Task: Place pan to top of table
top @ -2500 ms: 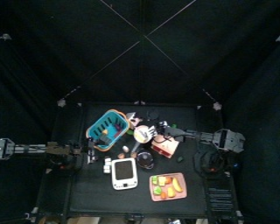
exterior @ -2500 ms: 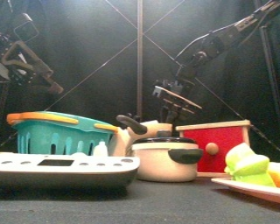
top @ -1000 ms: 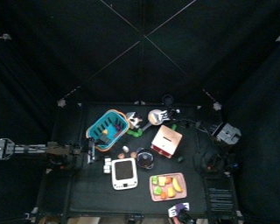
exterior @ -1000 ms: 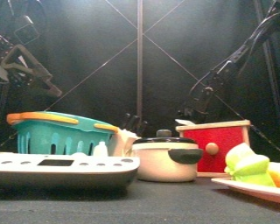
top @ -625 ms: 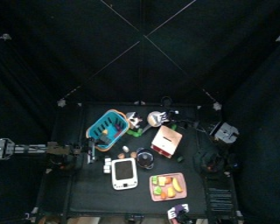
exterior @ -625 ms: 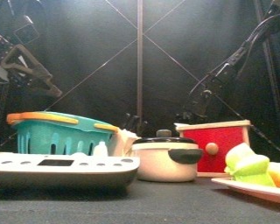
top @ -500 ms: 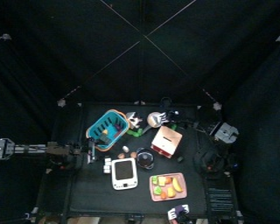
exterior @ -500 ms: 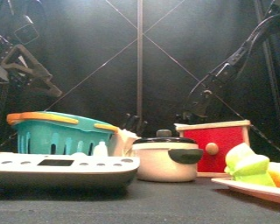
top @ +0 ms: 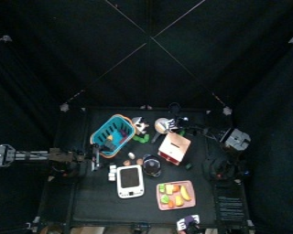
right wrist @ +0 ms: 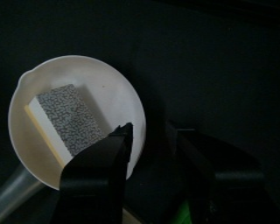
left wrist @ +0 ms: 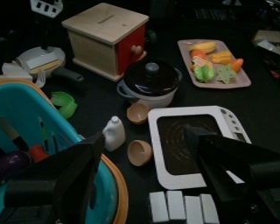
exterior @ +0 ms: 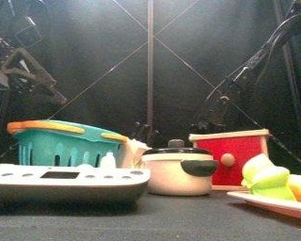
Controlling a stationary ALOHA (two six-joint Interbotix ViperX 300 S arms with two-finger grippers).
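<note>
The pan [right wrist: 74, 118] is small, round and whitish, with a pale grey block lying in it. In the top view the pan [top: 144, 124] lies on the black table [top: 94, 203] near its far edge, beside the teal basket [top: 113, 131]. My right gripper [top: 168, 119] is just right of it. In the right wrist view my right gripper [right wrist: 154, 166] is open, one jaw over the pan's rim. The front view hides the pan behind nearer things. My left gripper [left wrist: 154, 179] is open and empty, resting at the table's left side [top: 98, 158].
A red and wooden box [top: 176, 144], a dark lidded pot [top: 153, 166], a white scale [top: 129, 180] and a plate of toy fruit [top: 176, 194] fill the table's middle and front. Small cups and a bottle [left wrist: 112, 133] lie by the basket [left wrist: 25, 131].
The right gripper has gone from above the red box to the table's far edge, taking the pan with it. In the last second it has barely moved. The left arm stayed still.
</note>
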